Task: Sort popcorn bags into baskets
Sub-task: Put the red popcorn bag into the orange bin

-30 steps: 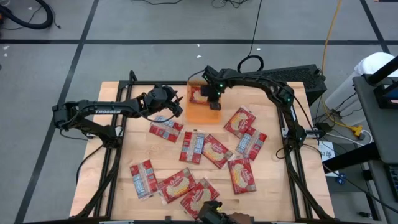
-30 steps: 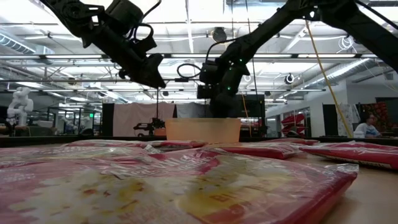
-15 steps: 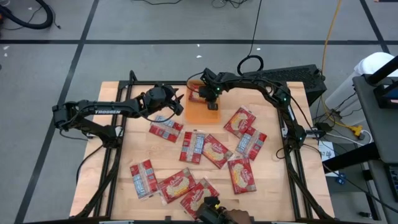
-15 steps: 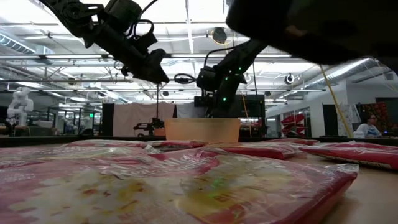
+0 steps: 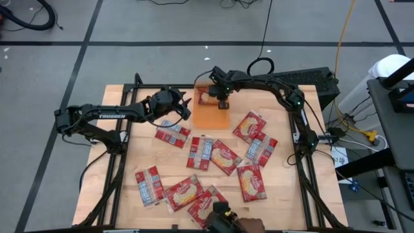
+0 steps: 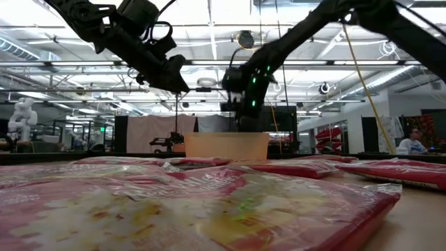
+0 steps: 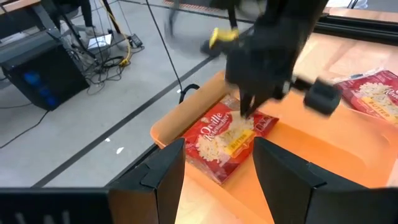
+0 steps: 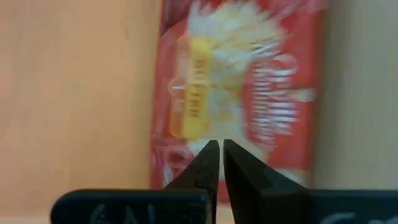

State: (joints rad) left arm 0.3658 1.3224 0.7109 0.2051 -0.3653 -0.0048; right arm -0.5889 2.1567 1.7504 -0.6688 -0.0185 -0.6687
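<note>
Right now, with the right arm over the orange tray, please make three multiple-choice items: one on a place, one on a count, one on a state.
1. Where does the right gripper hang?
A. over the tray
B. over the table's near edge
C. beside the left arm's base

2. How many popcorn bags lie in the tray?
A. none
B. one
C. three

3. How do the right gripper's fingers stand?
A. wide open
B. shut on a bag
C. shut, holding nothing

Answers: 1 A, the high view shows it above the tray's far end. 2 B, a single bag lies inside. 3 C, the fingers meet with the bag below them.
</note>
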